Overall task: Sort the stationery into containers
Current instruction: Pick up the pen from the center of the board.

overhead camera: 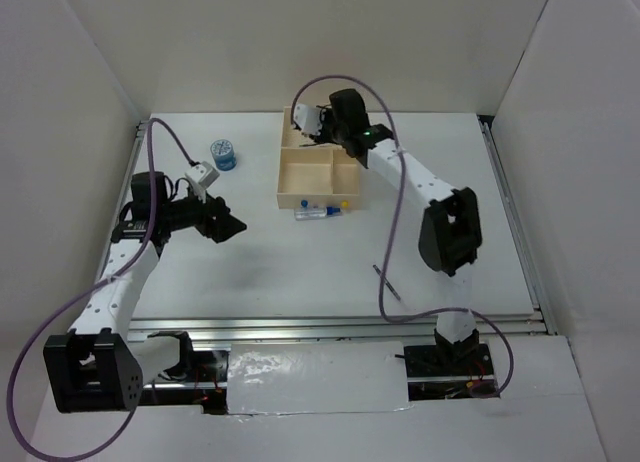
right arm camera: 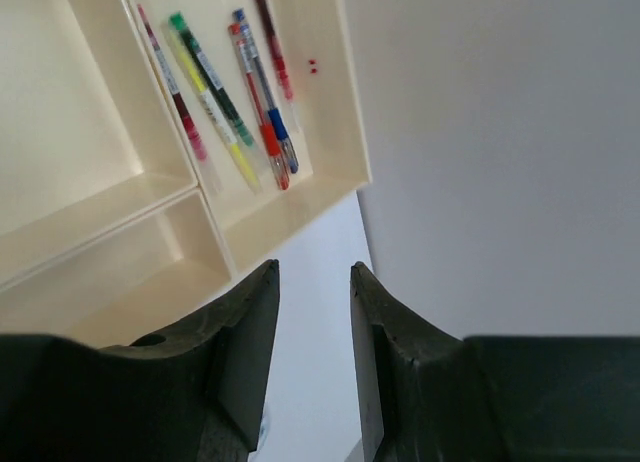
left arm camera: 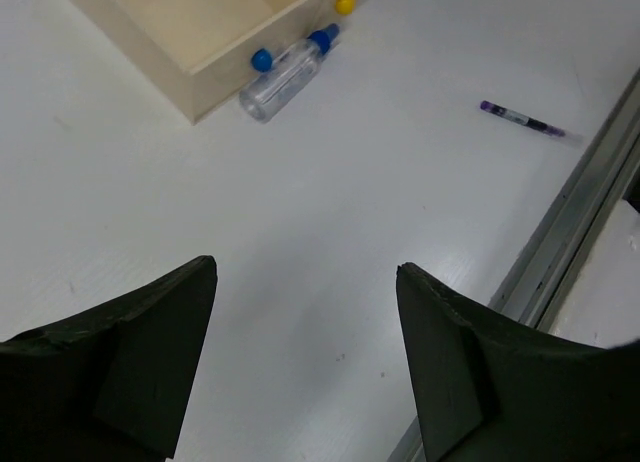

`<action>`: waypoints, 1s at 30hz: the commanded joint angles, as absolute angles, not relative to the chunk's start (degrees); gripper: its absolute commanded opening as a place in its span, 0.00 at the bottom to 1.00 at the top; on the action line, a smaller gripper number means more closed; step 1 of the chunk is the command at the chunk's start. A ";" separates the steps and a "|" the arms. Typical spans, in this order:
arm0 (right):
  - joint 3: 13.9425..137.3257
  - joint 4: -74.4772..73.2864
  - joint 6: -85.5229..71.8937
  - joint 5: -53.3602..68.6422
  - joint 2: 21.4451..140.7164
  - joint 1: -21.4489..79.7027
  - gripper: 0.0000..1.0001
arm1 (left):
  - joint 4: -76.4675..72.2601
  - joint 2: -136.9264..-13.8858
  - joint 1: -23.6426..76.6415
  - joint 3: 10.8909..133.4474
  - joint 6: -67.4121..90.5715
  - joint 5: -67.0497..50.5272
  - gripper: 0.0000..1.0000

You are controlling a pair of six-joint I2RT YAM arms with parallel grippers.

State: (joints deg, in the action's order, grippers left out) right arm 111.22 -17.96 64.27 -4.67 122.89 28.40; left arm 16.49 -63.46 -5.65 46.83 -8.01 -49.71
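The cream tray (overhead camera: pixel 290 185) lies at the table's far middle. Several pens (right arm camera: pixel 255 107) lie side by side in its long compartment (right arm camera: pixel 330 92), seen in the right wrist view. My right gripper (right arm camera: pixel 313 269) hovers over that far end of the tray, open, with nothing between its fingers. A clear bottle (left arm camera: pixel 285 77) with a blue cap lies on the table against the tray's near wall, with a small blue piece (left arm camera: pixel 262 59) and a yellow piece (left arm camera: pixel 345 2) beside it. A purple pen (left arm camera: pixel 522 122) lies alone further right. My left gripper (left arm camera: pixel 305 272) is open and empty, left of the tray.
A blue-and-white patterned cylinder (overhead camera: pixel 224 155) stands on the table left of the tray. A metal rail (left arm camera: pixel 570 222) runs along the near table edge. White walls enclose the table on three sides. The tray's smaller compartments (right arm camera: pixel 60 92) look bare.
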 commanded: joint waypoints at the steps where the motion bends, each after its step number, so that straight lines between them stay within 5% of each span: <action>1: 107.33 -23.18 47.76 -2.73 104.36 27.43 0.41 | 16.78 -63.72 2.68 52.89 -11.41 -51.26 0.84; 12: 66.11 -35.77 24.00 6.58 56.81 10.13 0.41 | 39.17 -95.50 34.14 82.95 -39.25 -44.93 0.73; 18: 59.95 -42.36 16.27 13.79 47.65 -1.65 0.42 | 42.63 -108.43 47.44 93.24 -51.83 -39.19 0.70; 30: 58.53 -42.27 6.68 21.00 47.46 -13.27 0.42 | 42.63 -125.15 55.28 105.64 -62.66 -41.13 0.51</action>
